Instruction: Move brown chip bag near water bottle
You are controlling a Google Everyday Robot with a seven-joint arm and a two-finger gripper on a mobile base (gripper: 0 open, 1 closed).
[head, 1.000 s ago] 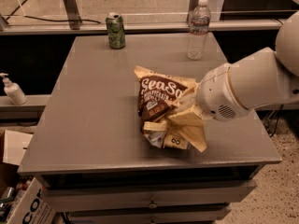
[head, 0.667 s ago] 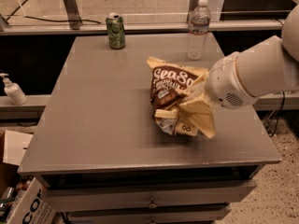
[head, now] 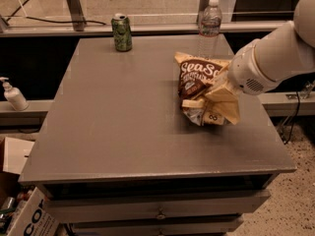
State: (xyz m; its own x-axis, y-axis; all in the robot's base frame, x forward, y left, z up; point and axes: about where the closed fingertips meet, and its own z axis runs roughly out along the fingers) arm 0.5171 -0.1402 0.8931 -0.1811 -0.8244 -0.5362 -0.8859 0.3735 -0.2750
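The brown chip bag (head: 196,77) is crumpled and held up at a tilt over the right half of the grey table (head: 123,117), its "Sea Salt" lettering facing me. My gripper (head: 209,102) is shut on the bag's lower pale end, with the bag's cream flaps folded around the fingers and the white arm reaching in from the right. The water bottle (head: 209,26) stands upright at the table's far right edge, just behind and slightly right of the bag's top. The fingers are hidden by the bag's lower part.
A green drink can (head: 121,32) stands at the far left-centre of the table. A white pump bottle (head: 13,95) sits on a ledge left of the table. A cardboard box (head: 24,215) is on the floor at lower left. Drawers run under the table's front edge.
My gripper has carried the chip bag to the right and toward the far edge, closer to the water bottle. The bottle and can have not moved.
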